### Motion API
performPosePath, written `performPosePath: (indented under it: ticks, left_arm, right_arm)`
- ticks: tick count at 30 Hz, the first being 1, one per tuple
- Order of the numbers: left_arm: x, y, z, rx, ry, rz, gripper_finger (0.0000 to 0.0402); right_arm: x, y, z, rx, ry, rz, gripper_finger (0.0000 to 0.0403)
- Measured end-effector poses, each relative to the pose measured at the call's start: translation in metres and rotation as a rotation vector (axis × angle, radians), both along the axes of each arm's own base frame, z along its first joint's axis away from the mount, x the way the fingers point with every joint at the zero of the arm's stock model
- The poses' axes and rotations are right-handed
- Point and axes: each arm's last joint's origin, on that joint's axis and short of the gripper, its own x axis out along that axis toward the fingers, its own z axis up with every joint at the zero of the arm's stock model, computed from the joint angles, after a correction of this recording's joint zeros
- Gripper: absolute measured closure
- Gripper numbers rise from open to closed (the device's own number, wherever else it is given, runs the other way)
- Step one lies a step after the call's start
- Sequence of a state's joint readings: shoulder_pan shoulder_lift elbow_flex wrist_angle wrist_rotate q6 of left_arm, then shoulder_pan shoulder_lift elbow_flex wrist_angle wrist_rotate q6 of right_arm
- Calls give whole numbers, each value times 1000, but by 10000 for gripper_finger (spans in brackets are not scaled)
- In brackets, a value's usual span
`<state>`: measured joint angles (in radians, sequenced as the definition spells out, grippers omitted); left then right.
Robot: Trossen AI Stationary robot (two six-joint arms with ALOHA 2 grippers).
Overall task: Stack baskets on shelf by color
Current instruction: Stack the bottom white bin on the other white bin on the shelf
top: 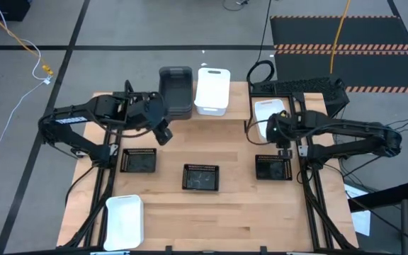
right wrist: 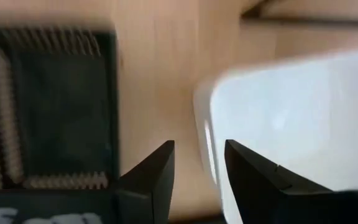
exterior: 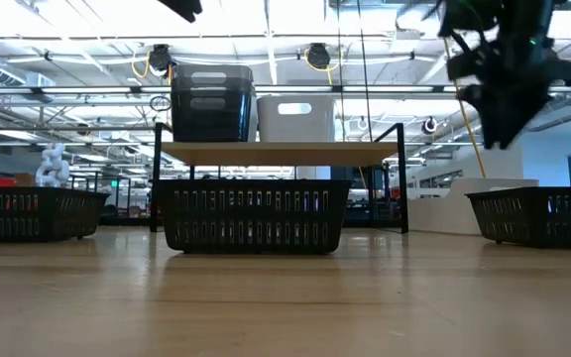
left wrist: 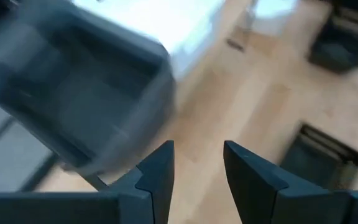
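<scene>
On the shelf point(exterior: 276, 151) stand a grey basket point(top: 176, 91) and a white basket point(top: 212, 89), seemingly empty. Left gripper point(top: 163, 134) hovers beside the grey one, slightly open, empty.

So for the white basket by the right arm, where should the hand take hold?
Take the white basket by its near long wall, coming straight down from above: it sits upright and open-topped, so one finger can drop inside the rim. The right hand hovers open between it and the black mesh tray.
</scene>
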<state>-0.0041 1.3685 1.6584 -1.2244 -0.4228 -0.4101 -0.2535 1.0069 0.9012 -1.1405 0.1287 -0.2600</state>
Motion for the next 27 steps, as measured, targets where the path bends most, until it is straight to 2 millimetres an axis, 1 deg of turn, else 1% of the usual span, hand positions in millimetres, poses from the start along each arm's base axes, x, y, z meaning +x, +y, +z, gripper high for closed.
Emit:
performPosePath:
  ticks: [3, 5, 7, 9, 12, 15, 17, 18, 20, 22, 24, 27]
  left_arm:
    - [-5, -14, -6, -111, 66, -66, 261]
    - [-7, -29, -10, -182, 112, -132, 261]
    - [-5, -49, -19, -243, 143, -203, 261]
    - [-5, -75, -32, -314, 174, -274, 261]
    - [-3, -120, -53, -440, 186, -361, 261]
    - [-9, -169, -77, -544, 201, -402, 261]
    - [-13, -206, -88, -646, 178, -456, 261]
    - [-19, -224, -93, -685, 187, -486, 261]
    - [-31, -252, -106, -725, 243, -488, 261]
    - [-40, -275, -118, -779, 282, -449, 261]
    - [-54, -290, -129, -788, 340, -383, 261]
    - [-63, -307, -143, -793, 377, -321, 261]
  right_arm:
    - [8, -2, 9, -1, -110, -79, 268]
    - [15, -4, 12, -3, -196, -128, 268]
    - [21, -5, 15, -1, -277, -170, 268]
    - [28, -7, 20, -1, -371, -203, 268]
    - [38, -10, 28, 6, -522, -254, 268]
    - [47, -12, 36, 24, -658, -275, 268]
    - [51, -11, 41, 52, -726, -249, 268]
    - [53, -11, 43, 64, -752, -224, 268]
    - [56, -11, 47, 75, -796, -164, 268]
    - [58, -11, 49, 57, -818, -125, 268]
    - [59, -11, 50, 38, -832, -102, 268]
    - [63, -13, 48, 29, -827, -99, 268]
